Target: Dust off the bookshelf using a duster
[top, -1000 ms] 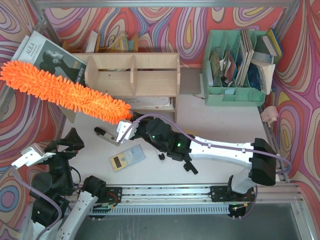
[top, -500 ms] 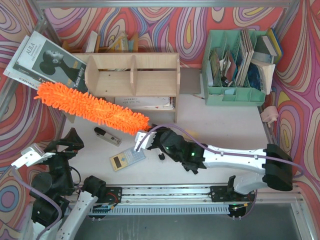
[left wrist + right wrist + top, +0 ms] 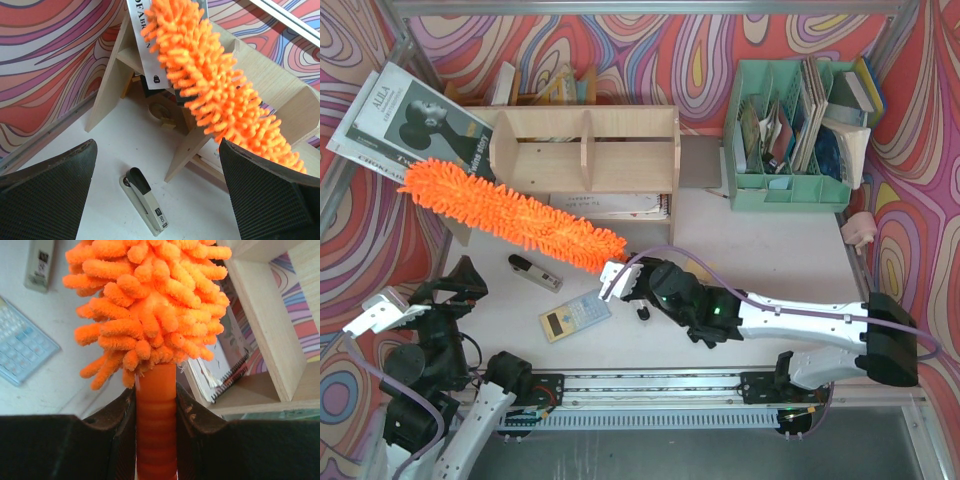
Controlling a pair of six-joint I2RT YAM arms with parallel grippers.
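a white table (image 3: 760, 250) carries a low plywood bookshelf (image 3: 585, 150) along its back edge. near the table's middle, the right gripper (image 3: 155, 400) pinches the smooth orange handle of a shaggy duster (image 3: 510, 215). its head slants back and left across the bookshelf's front left corner, toward a magazine (image 3: 415, 120). the left gripper (image 3: 463, 280) hangs spread wide and empty over the near left corner. a stapler (image 3: 535, 272) and a calculator (image 3: 575, 315) lie toward the near edge.

Walls (image 3: 650, 50): patterned panels on three sides, with swirling bands of red, orange, pink, purple, yellow and pale blue.
Desk (image 3: 770, 250): flat, white, matt.
Frame (image 3: 620, 7): silver metal bars along the top edge and at the corners.
Rail (image 3: 660, 383): slotted aluminium, along the desk's near edge.
Light: even, with soft shadows.
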